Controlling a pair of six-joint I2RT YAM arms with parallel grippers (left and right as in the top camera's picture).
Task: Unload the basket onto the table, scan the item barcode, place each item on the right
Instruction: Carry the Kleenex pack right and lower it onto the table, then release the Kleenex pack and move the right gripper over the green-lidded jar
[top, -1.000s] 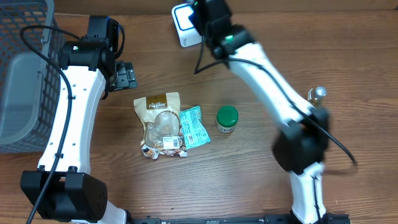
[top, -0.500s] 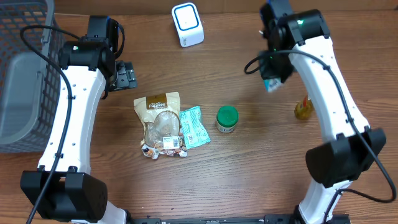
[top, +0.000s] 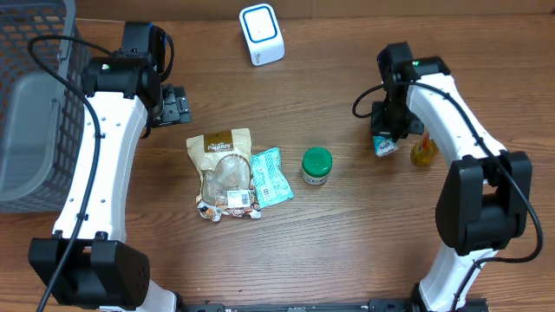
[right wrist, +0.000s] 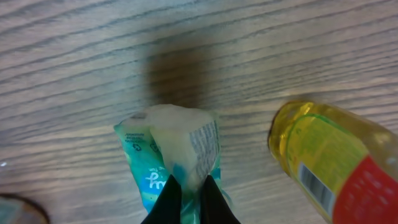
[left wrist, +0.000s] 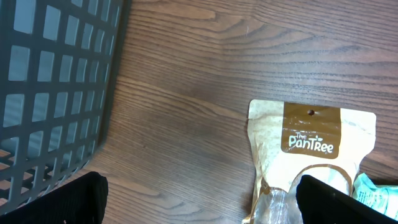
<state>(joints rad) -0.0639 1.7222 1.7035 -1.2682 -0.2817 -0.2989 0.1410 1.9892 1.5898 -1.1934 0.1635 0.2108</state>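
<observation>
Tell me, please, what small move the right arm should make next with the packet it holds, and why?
Probably open the right gripper to release the teal packet. Its jaws are shut on the packet, which hangs low over bare table beside the yellow bottle, far from the scanner, so it looks like a set-down.

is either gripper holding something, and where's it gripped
The right gripper pinches a teal-and-white packet by one end; the left gripper is open and empty.
</observation>
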